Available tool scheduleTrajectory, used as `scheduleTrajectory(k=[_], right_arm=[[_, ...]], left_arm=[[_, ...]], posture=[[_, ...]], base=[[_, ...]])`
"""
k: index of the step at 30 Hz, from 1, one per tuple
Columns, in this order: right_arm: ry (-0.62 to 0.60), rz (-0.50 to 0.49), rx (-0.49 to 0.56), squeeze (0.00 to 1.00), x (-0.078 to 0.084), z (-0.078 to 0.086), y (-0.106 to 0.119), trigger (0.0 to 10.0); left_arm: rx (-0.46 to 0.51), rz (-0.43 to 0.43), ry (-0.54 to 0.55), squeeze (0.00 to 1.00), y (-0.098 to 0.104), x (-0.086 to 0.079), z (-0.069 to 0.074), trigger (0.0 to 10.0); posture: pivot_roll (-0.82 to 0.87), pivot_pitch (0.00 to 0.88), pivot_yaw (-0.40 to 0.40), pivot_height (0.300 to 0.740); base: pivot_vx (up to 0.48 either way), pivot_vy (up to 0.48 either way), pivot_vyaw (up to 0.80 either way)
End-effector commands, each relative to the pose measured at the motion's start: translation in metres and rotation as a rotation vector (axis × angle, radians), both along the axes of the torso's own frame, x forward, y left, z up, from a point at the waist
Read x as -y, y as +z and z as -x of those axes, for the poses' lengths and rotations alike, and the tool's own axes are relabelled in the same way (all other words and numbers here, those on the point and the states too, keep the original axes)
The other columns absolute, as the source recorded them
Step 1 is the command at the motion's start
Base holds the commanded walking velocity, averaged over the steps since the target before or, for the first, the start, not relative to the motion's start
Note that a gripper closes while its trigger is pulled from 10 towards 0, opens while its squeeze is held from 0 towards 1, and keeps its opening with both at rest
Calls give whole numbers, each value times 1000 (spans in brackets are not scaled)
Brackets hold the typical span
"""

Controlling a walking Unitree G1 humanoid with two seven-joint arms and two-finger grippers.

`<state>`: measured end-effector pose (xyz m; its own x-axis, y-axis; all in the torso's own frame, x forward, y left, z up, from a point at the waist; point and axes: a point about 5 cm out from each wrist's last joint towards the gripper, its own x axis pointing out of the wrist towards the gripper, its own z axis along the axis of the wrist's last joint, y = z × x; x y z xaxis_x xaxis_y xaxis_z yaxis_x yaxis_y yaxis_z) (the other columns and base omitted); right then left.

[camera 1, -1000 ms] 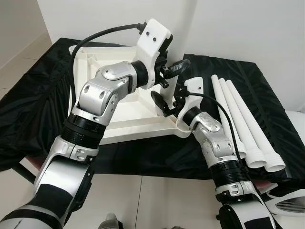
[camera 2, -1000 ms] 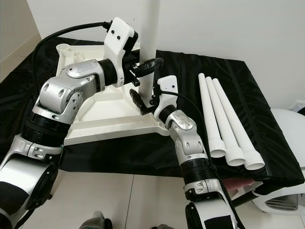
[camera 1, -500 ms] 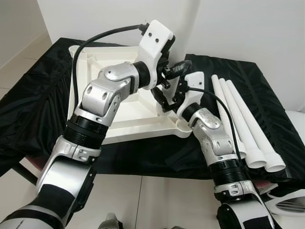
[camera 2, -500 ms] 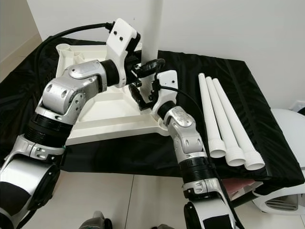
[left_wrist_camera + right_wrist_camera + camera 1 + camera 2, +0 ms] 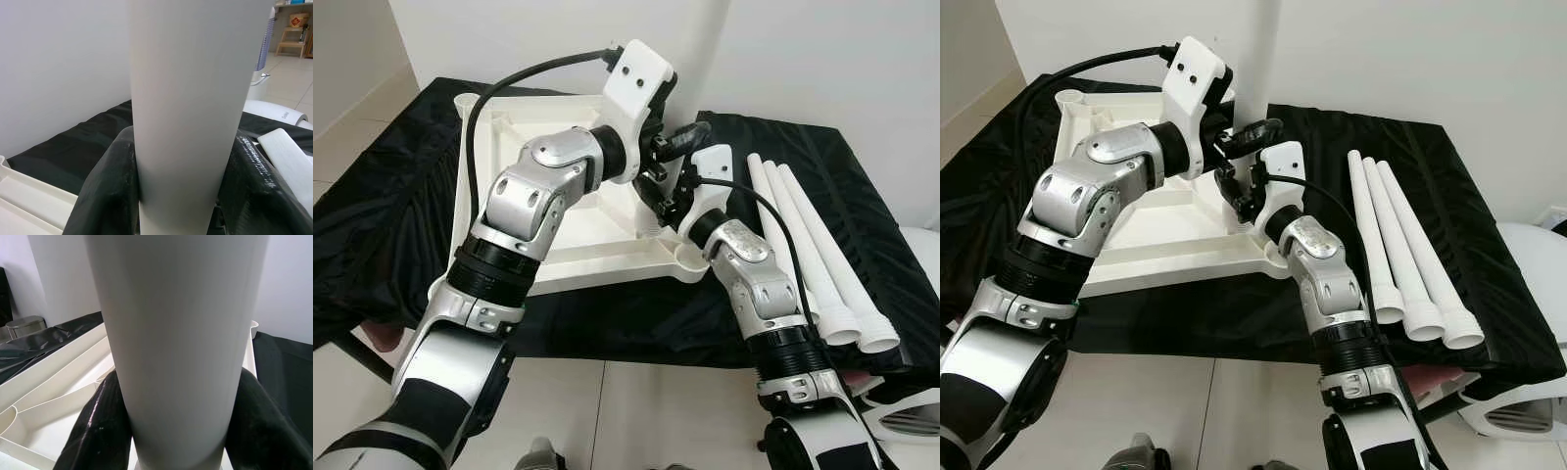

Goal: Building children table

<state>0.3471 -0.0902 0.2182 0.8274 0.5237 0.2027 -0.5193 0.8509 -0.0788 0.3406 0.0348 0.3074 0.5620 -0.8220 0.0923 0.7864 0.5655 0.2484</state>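
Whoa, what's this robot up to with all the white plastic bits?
It's assembling a small table. The white tabletop lies upside down on a black cloth. Both tools, left and right, grip one upright white leg at a corner of the tabletop. Three more legs lie side by side to the right.

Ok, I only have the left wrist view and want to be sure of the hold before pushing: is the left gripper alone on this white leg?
Observer: No, the right gripper is also shut on the upright leg, just below the left gripper.
Operator: How many legs remain unfitted?
Observer: Three loose legs lie side by side on the black cloth, to the robot's right of the upturned tabletop.
Operator: Any free socket close by?
Observer: The corner socket nearest the right arm is empty.
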Motion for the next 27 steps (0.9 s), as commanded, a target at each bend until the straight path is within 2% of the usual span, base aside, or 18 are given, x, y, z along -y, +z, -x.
scheduleTrajectory(k=[1, 6, 7, 8, 10, 11, 12, 13, 14, 24, 27], right_arm=[[-24, 10, -25, 0, 7, -1, -5, 10000], [-28, 11, -28, 0, 8, -1, -5, 10000], [-34, 9, -30, 0, 8, -1, -6, 2941], [-38, 2, -31, 0, 9, -1, -6, 0], [-42, -2, -32, 0, 10, -1, -6, 0], [-48, -1, -33, 0, 11, -1, -6, 6549], [-48, -1, -33, 0, 11, -1, -6, 6549], [-56, -3, -34, 0, 12, -1, -5, 10000], [-64, -11, -33, 0, 13, -2, -4, 10000], [-93, -48, -26, 0, 20, -6, 1, 10000], [-137, -60, -31, 0, 28, -9, 1, 10000]], left_arm=[[33, 7, -8, 0, 8, 3, 2, 10000], [37, 3, -18, 0, 8, 4, 4, 10000], [38, 2, -20, 0, 8, 4, 4, 10000], [37, 0, -21, 0, 7, 4, 5, 10000], [36, -1, -23, 0, 7, 4, 5, 10000], [22, 7, -30, 0, 6, 4, 5, 10000], [22, 7, -30, 0, 6, 4, 5, 10000], [16, 11, -36, 318, 5, 5, 6, 10000], [3, 25, -46, 1000, 5, 4, 7, 10000], [-12, 65, -67, 1000, 10, 1, 9, 10000], [-26, 99, -82, 1000, 15, -4, 11, 10000]], posture=[[-24, 0, -66, 740], [-23, 0, -66, 740], [-23, 0, -66, 740], [-22, 0, -67, 740], [-22, 0, -67, 740], [-23, 1, -67, 740], [-23, 1, -67, 740], [-24, 3, -66, 740], [-24, 5, -66, 740], [-21, 15, -66, 740], [-18, 26, -63, 740]], base=[[0, 0, 0], [0, 0, 0], [0, 0, 0], [0, 0, 0], [0, 0, 0], [0, 0, 0], [0, 0, 0], [0, 0, 0], [0, 0, 0], [0, 0, 0], [0, 0, 0]])
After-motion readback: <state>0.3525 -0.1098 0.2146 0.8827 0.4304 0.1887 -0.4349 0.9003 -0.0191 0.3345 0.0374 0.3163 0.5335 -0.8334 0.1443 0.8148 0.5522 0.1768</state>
